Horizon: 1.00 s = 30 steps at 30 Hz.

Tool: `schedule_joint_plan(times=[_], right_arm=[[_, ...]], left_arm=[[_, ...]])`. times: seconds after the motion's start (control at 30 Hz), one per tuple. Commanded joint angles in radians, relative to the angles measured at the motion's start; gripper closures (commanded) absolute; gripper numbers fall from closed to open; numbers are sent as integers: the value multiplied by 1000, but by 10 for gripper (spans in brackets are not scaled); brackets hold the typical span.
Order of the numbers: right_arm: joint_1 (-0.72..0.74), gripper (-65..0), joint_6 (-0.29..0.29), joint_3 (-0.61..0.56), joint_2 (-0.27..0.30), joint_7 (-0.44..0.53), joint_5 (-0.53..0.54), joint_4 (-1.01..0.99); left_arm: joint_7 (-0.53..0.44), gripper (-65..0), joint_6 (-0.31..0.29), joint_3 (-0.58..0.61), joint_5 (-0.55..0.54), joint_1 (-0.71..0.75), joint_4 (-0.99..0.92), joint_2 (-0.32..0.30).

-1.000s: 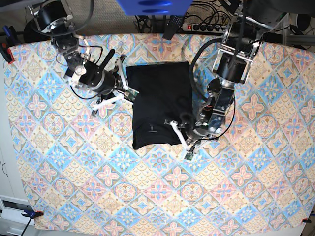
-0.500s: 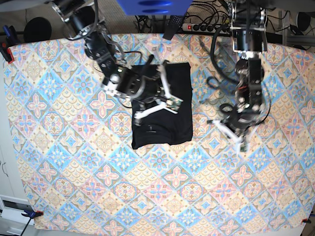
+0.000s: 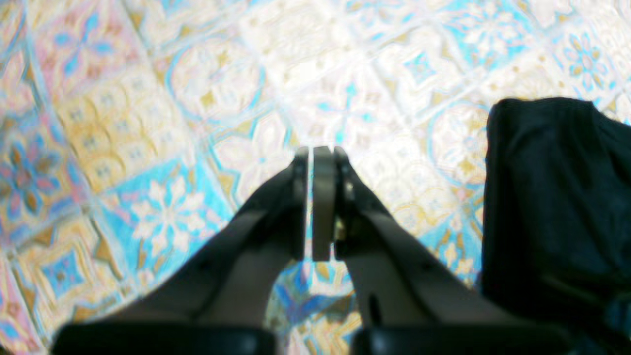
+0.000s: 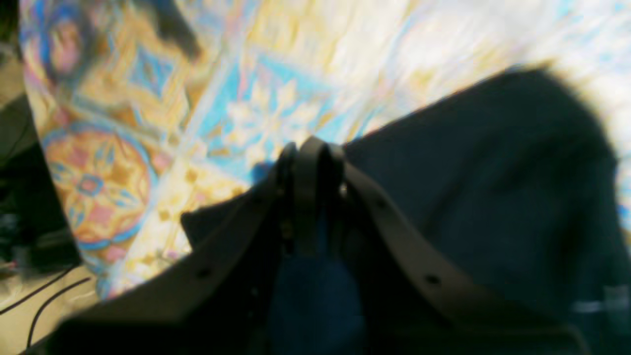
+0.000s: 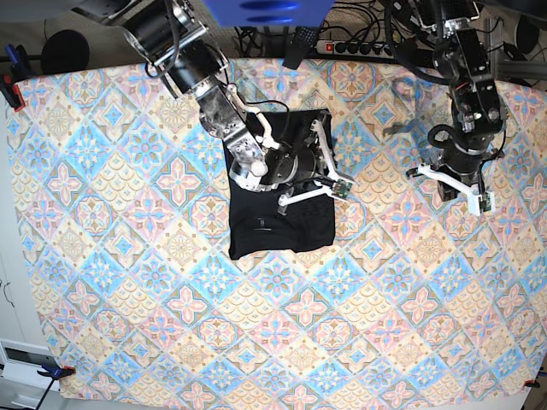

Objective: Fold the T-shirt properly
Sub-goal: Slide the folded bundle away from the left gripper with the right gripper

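Note:
The black T-shirt (image 5: 278, 201) lies folded into a rectangle in the middle of the patterned tablecloth. My right gripper (image 5: 338, 184) reaches across it to its right edge. In the blurred right wrist view the right gripper (image 4: 310, 148) is shut, with its tips over the edge of the T-shirt (image 4: 483, 187). I cannot tell if cloth is pinched. My left gripper (image 5: 480, 203) hovers over bare tablecloth well to the shirt's right. In the left wrist view the left gripper (image 3: 315, 153) is shut and empty, with the T-shirt (image 3: 552, 197) off to the right.
The patterned tablecloth (image 5: 171, 325) covers the whole table. A power strip and cables (image 5: 355, 47) lie beyond the far edge. Clamps sit at the left edge (image 5: 10, 90) and at the front left corner (image 5: 53, 371).
The right arm swept right across the shirt until its gripper reached the shirt's right edge. The left arm drew away from the shirt to the right and towards the back.

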Motion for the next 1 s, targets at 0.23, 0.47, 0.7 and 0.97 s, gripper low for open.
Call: schedule_joint_plan(times=[0.23,0.47,0.7,0.97], right_arm=[[74,-20,1,8,-49,174,11,-268],[68,-5,1,123,17,179,8,-287],[69,-5,1,259,115,194,8,-291],[74,-6,1,287,234,205,8,-291]], left_arm=[[-22,-1,-2,-23,-35,10,19,-9],[-22,-1,-2,-23,-35,10,19,-11],[-22,-1,-2,-16,-35,7,19,-8],[-22,-1,-3,-18,-35,5,20,-6]])
